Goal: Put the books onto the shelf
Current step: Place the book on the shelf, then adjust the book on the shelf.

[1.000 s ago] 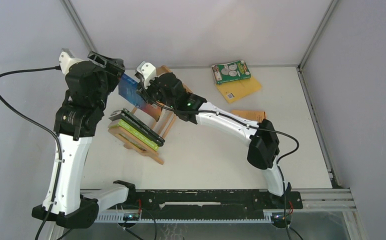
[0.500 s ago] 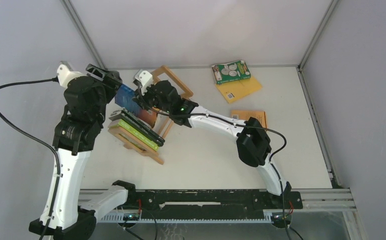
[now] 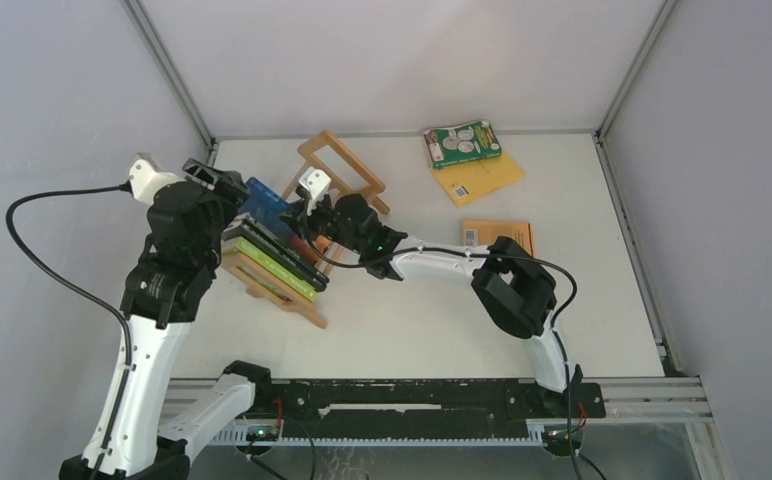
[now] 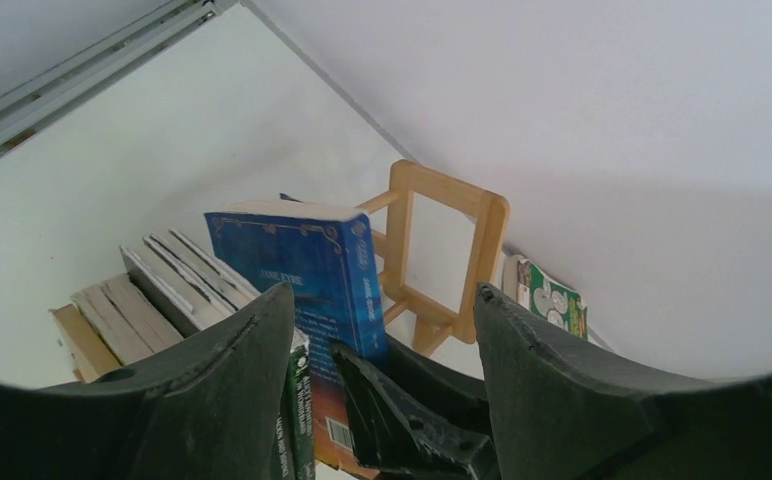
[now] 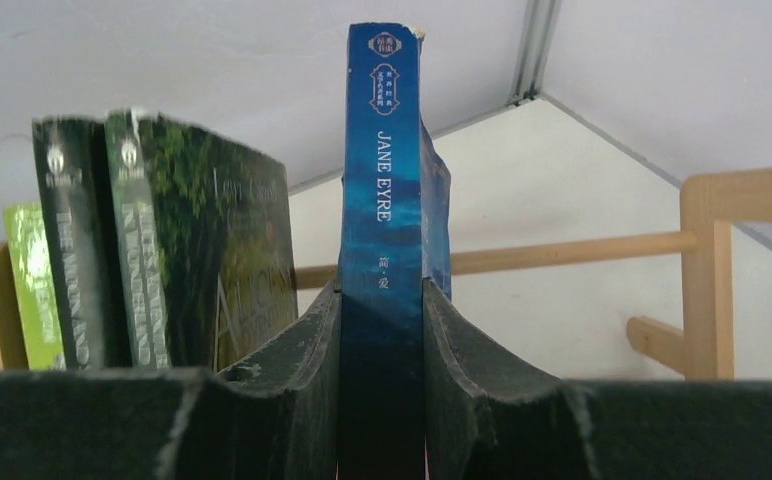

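Observation:
The blue book [image 3: 262, 197] stands upright in the light-wood shelf [image 3: 345, 163], beside two black books [image 3: 280, 250] and a lime-green one [image 3: 267, 272]. My right gripper [image 3: 287, 213] is shut on the blue book's spine [image 5: 382, 200], with one finger [image 5: 292, 350] on each side. My left gripper [image 3: 230, 190] is open. In the left wrist view the blue book [image 4: 297, 270] is beyond its fingertips, partly behind the left finger. The green book with white circles [image 3: 462, 143] and the yellow book [image 3: 487, 180] lie flat at the back right.
An orange book [image 3: 497, 231] lies flat by the right arm's elbow. The shelf's far frame end [image 4: 452, 240] stands free of books. The enclosure's walls and metal posts [image 3: 167, 70] close in behind the shelf. A black cable [image 3: 52, 240] loops left of the left arm.
Both arms have come down and toward the near side. The blue book has been lowered from above the shelf into it, next to the black books. The shelf's far frame end is now uncovered.

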